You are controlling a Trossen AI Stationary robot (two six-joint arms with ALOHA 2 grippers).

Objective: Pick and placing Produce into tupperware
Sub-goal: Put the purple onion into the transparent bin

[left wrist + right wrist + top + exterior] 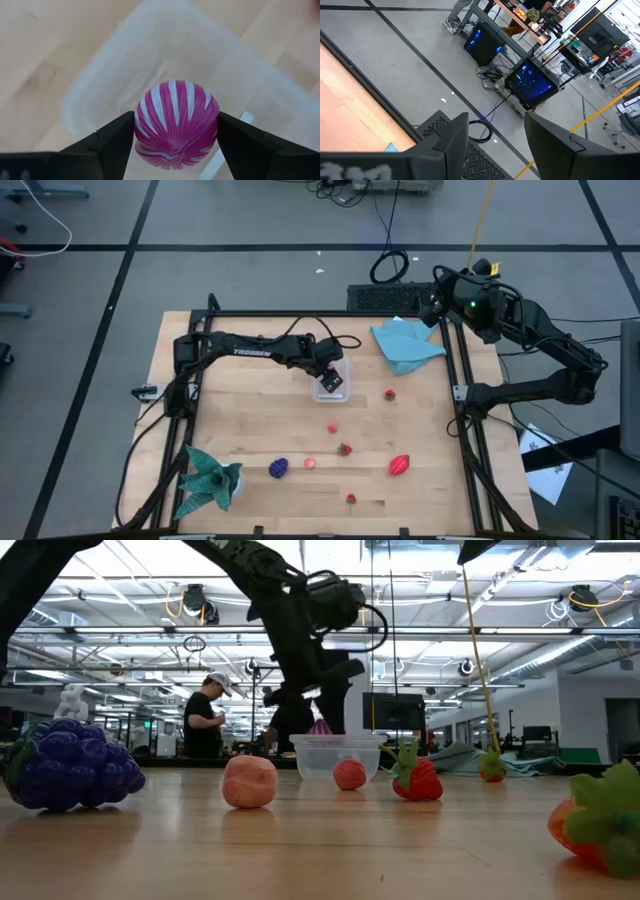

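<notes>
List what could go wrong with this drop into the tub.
1. The left gripper holds a pink-and-white striped fruit above the clear tupperware. The wrist view suggests it sits toward one wall, so on release it might clip the rim and roll out.
2. The tub looks light; in the low view the arm hangs close over the tupperware, so a lower descent could nudge it.
3. The round fruit may bounce out.

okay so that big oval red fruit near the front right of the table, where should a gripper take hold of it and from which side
Grip the oval red fruit across its narrow middle, coming straight down from above. It lies flat on the table with its long axis slanted, so the fingers should close across its short width. Nothing crowds it.
</notes>
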